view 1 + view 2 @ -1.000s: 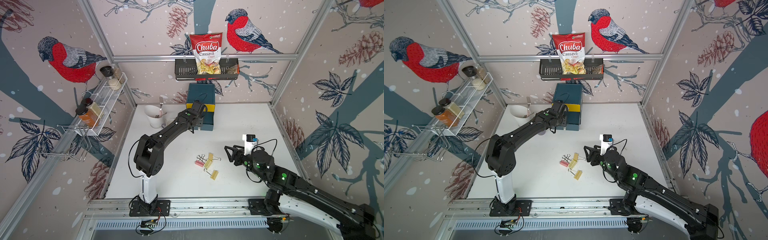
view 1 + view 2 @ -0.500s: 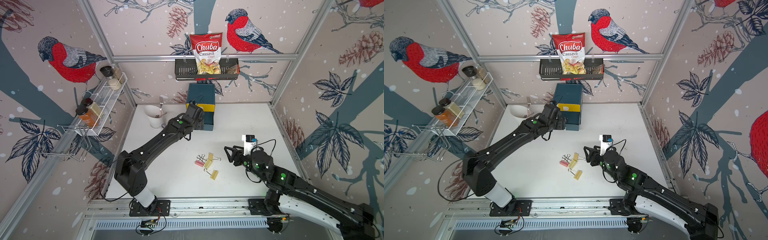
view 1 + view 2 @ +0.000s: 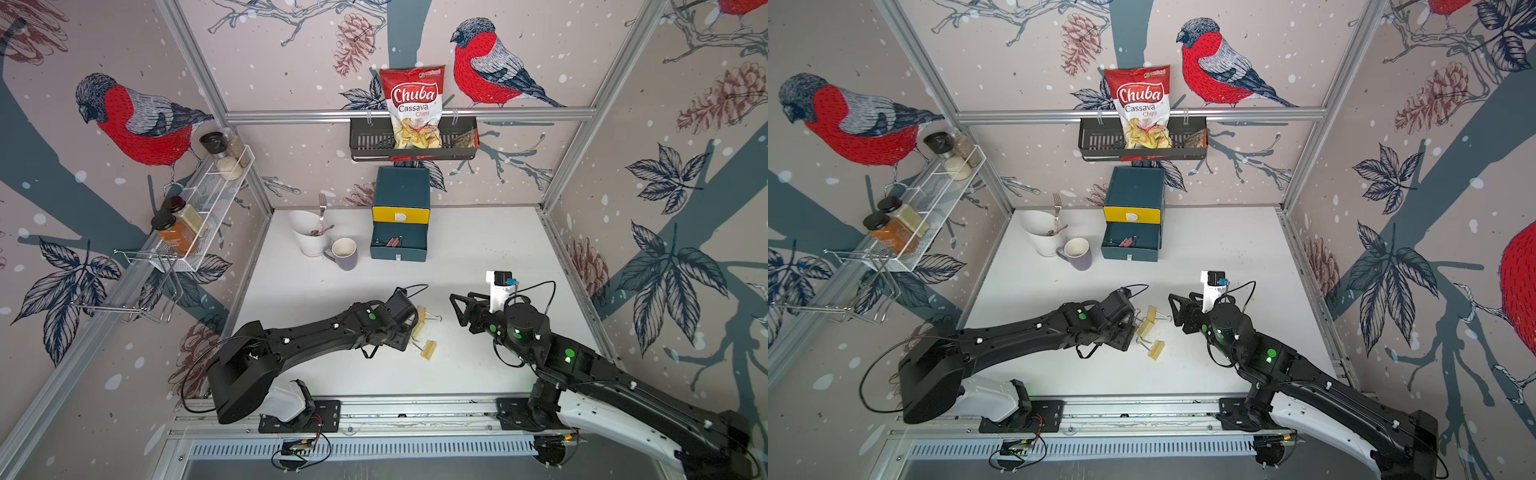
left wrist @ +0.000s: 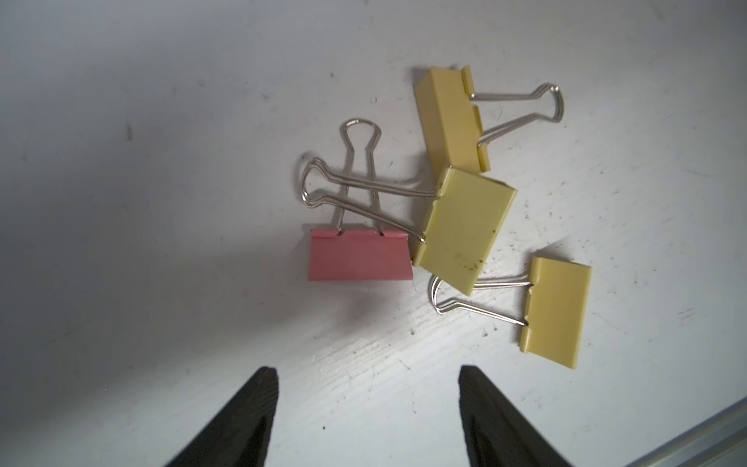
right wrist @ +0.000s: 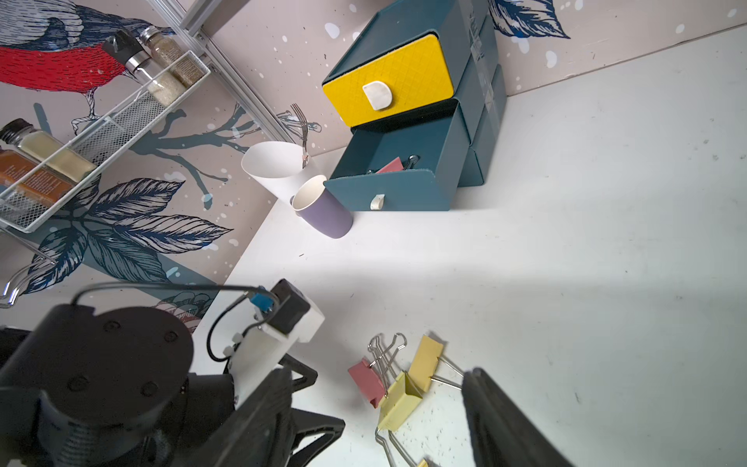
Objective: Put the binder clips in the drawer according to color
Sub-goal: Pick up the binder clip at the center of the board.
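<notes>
- Left pincer (image 4: 366, 378) hangs over the table (image 3: 478, 241), jaws spread wide with nothing between them. We see only bare tabletop there.
- Just past its tips sits a little pile of clips: one pink clip (image 4: 359, 254) and three yellow clips (image 4: 465, 226).
- The middle yellow one touches the pink one's side, and its wire handles cross over the pink one's handles. It also overlaps the end of another yellow one (image 4: 452, 121). The third (image 4: 556, 311) lies a bit apart, with its handles reaching under the middle one.
- In both top views the left wrist hides the pink clip, so only the yellow ones show.
- Right pincer (image 3: 457, 311) is also wide open and empty. It's near the pile, pointing at it, touching nothing.
- The chest of drawers (image 3: 401, 187) stands at the back of the table against the wall. Its yellow top drawer (image 5: 388, 81) is shut.
- The teal drawer (image 3: 398, 252) below that is pulled out, with a second pink clip (image 5: 391, 165) inside.
- A purple mug (image 3: 343, 253) and a white cup (image 3: 309, 237) holding a fork (image 3: 322, 205) stand beside the chest.
</notes>
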